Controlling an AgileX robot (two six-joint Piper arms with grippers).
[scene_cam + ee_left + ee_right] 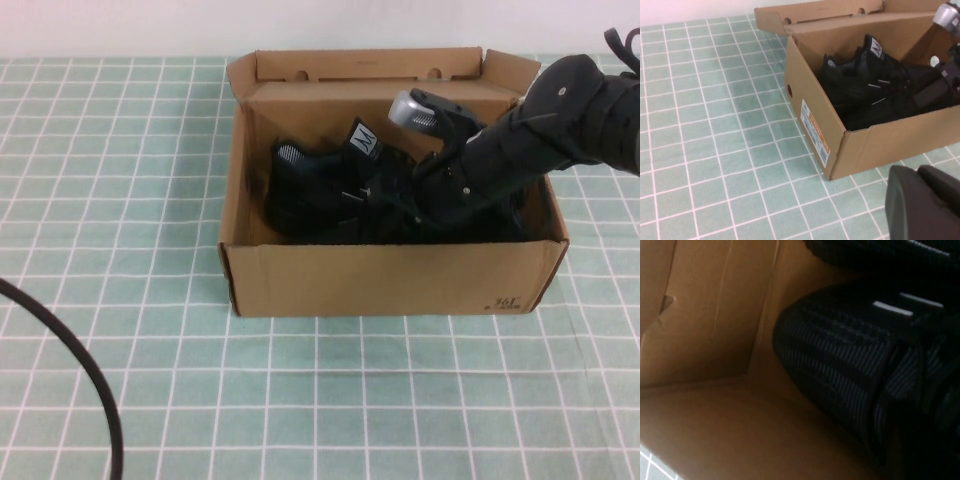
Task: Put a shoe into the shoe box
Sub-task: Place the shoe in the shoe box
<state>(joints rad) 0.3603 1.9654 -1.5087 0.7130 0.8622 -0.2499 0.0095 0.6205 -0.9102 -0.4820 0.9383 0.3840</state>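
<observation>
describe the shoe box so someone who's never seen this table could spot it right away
On the green-and-white checked tablecloth, look toward the far middle for the shoe box: brown corrugated cardboard, its flap lid hinged open at the back. Black sneakers lie inside, and the right gripper reaches into it, while the left gripper hovers outside near its front left corner. It is the only box there, with small black print at one front corner.

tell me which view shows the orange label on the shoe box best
The left wrist view: the orange label sits in full on the shoe box end wall facing it. The high view shows only the front wall and open top; the right wrist view shows only the inside.
</observation>
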